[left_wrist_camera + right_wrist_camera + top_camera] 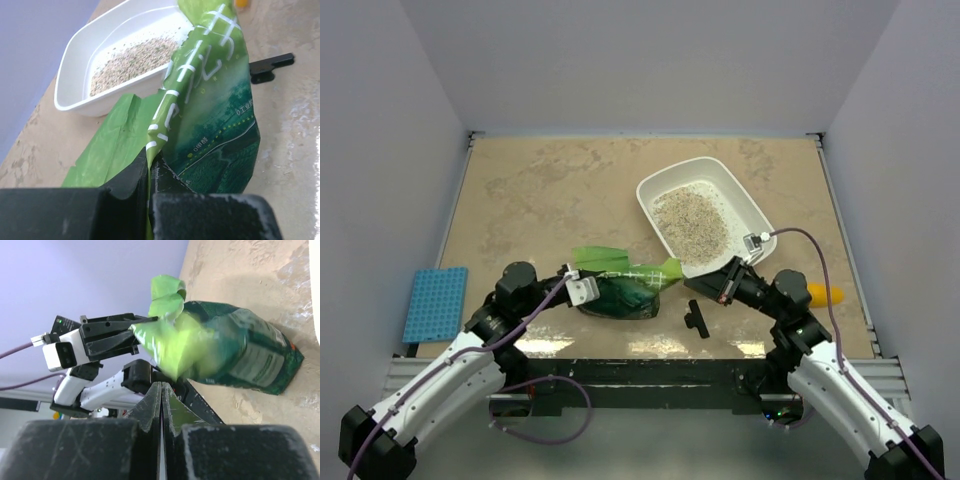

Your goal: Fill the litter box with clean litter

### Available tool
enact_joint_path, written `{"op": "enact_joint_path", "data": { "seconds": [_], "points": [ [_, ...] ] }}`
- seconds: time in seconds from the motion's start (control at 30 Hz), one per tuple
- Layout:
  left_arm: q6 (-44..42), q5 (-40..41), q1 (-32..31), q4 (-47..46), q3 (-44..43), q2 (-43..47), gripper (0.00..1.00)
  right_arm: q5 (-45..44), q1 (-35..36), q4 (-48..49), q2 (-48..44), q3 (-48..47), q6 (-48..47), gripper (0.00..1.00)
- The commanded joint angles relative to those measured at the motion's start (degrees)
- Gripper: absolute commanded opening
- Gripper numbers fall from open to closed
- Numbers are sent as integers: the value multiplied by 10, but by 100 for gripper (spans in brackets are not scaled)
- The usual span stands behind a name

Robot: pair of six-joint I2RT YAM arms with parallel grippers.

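Left gripper (150,167) clamped on the green bag (210,125), which is held upright by its top. Right gripper (161,387) pressed shut at the bag's flap (pinching it? cannot tell). Beyond, right of centre: litter box (650,198), litter (692,220) heaped inside.

Overhead, two wrist close-ups; bag (620,295) shared
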State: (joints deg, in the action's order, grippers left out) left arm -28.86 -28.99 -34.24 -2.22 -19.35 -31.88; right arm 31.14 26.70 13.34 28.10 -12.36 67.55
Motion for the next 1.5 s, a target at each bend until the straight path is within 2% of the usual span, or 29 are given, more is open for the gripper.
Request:
{"op": "enact_joint_path", "data": {
  "seconds": [0.0,0.03,0.07,0.1,0.13,0.17,0.27,0.37,0.43,0.53,0.57,0.67,0.73,0.77,0.83,0.97,1.13,1.3,1.47],
  "points": [
    [-23,99,20,-135,-19,6,0,-15,-2,0,24,-35,-17,0],
    [-25,96,20,-131,-19,9,0,-15,-3,-3,52,-70,-42,0],
    [-28,94,20,-126,-18,10,0,-15,-4,-18,66,-95,-117,0],
    [-29,90,20,-122,-19,11,0,-24,-3,-68,84,-123,-157,1],
    [-30,88,20,-117,-18,13,0,-30,-3,-93,97,-176,-196,9],
    [-29,86,20,-117,-19,15,0,-36,-3,-115,118,-200,-260,23],
    [-31,83,20,-113,-17,17,0,-39,-3,-151,149,-273,-355,38],
    [-30,74,20,-109,-19,21,0,-3,-3,-188,193,-342,-451,47],
    [-29,64,20,-104,-18,24,0,57,2,-199,220,-375,-503,49],
    [-26,51,20,-97,-23,21,0,65,46,-275,271,-423,-664,55],
    [-26,46,19,-92,-29,17,0,52,60,-325,286,-434,-751,57],
    [-28,13,20,-67,-50,9,0,-4,136,-392,325,-479,-863,58],
    [-29,-23,20,-40,-61,6,0,-23,189,-407,330,-502,-903,60],
    [-30,-33,20,-30,-73,6,0,-34,205,-419,329,-509,-944,63],
    [-34,-55,19,0,-84,9,0,-79,232,-416,313,-517,-976,67],
    [-27,-72,20,6,-78,29,0,-148,240,-421,314,-526,-1060,69],
    [-24,-83,19,-3,-68,39,0,-208,286,-414,349,-530,-1105,69],
    [-28,-81,19,-6,-69,31,0,-224,330,-424,398,-538,-1121,67],
    [-27,-77,19,-8,-63,36,0,-213,346,-421,404,-529,-1112,66]
  ]
}}
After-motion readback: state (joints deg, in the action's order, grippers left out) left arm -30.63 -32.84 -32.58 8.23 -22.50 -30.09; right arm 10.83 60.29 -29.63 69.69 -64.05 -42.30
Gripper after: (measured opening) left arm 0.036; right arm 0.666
